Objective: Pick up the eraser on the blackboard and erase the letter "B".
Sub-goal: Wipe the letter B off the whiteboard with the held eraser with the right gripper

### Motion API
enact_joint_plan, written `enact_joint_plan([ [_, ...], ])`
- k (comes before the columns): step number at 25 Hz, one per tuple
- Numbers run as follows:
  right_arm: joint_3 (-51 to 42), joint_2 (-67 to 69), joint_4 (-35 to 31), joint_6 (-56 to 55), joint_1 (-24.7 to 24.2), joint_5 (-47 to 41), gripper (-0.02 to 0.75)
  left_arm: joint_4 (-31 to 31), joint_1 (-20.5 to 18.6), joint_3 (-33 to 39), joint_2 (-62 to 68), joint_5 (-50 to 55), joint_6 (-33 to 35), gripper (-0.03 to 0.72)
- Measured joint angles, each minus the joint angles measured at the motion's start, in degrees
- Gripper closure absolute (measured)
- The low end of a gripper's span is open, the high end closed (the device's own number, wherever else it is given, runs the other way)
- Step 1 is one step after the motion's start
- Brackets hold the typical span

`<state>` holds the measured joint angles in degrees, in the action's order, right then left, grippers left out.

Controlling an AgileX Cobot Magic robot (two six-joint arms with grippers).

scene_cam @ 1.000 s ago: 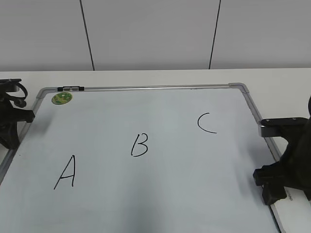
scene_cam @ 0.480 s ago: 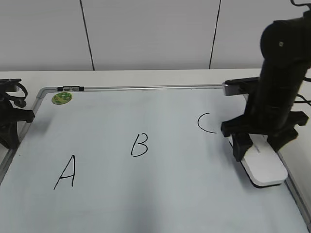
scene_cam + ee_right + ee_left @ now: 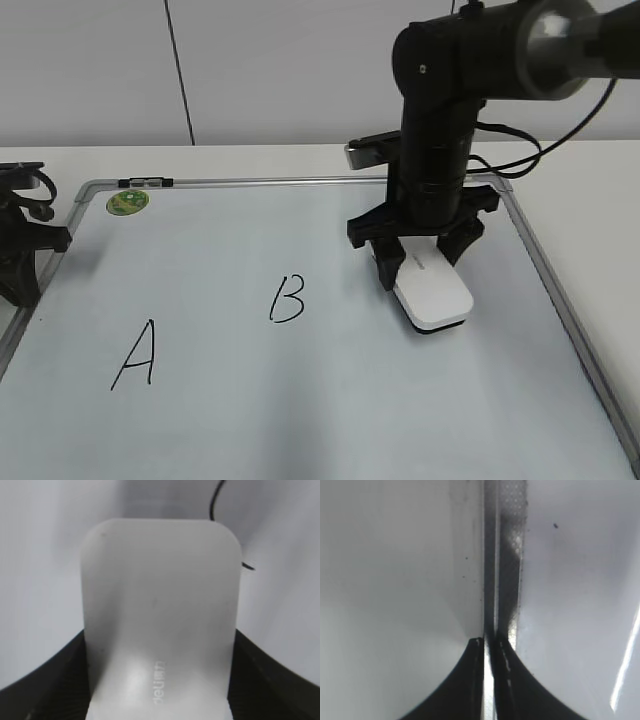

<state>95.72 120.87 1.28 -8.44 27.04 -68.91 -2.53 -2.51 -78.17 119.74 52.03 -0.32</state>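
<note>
The white eraser [image 3: 432,290] is held between the fingers of my right gripper [image 3: 420,262], low over the blackboard [image 3: 300,181], right of centre. Its dark felt underside faces the board; I cannot tell whether it touches. The black letter "B" [image 3: 287,299] is on the board about an eraser-length to the left of it. In the right wrist view the eraser [image 3: 160,590] fills the space between the right gripper's [image 3: 160,680] fingers. My left gripper [image 3: 20,250] rests at the board's left edge. The left wrist view shows it [image 3: 489,645] shut and empty over the silver frame [image 3: 512,555].
A black "A" [image 3: 135,355] is at the board's lower left. The "C" is hidden behind my right arm; a black stroke [image 3: 215,500] shows beyond the eraser in the right wrist view. A green sticker [image 3: 127,201] sits at the top left corner. A white wall stands behind the table.
My right arm has carried the eraser from the board's lower right edge up and to the left, to where the "C" was seen. The left arm has not moved.
</note>
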Motion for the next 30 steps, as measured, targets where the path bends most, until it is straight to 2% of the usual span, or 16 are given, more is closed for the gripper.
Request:
enact_joint_plan([
  [12,12.2,10.9,-1.3,0.0,4.7,-0.4,0.223,0.0,0.0,0.0,0.0,0.1,0.0,0.669],
  [30,13.3,11.9,-2.3,0.0,6.4,-0.9,0.224,0.2,0.0,0.0,0.0,0.1,0.0,0.669],
])
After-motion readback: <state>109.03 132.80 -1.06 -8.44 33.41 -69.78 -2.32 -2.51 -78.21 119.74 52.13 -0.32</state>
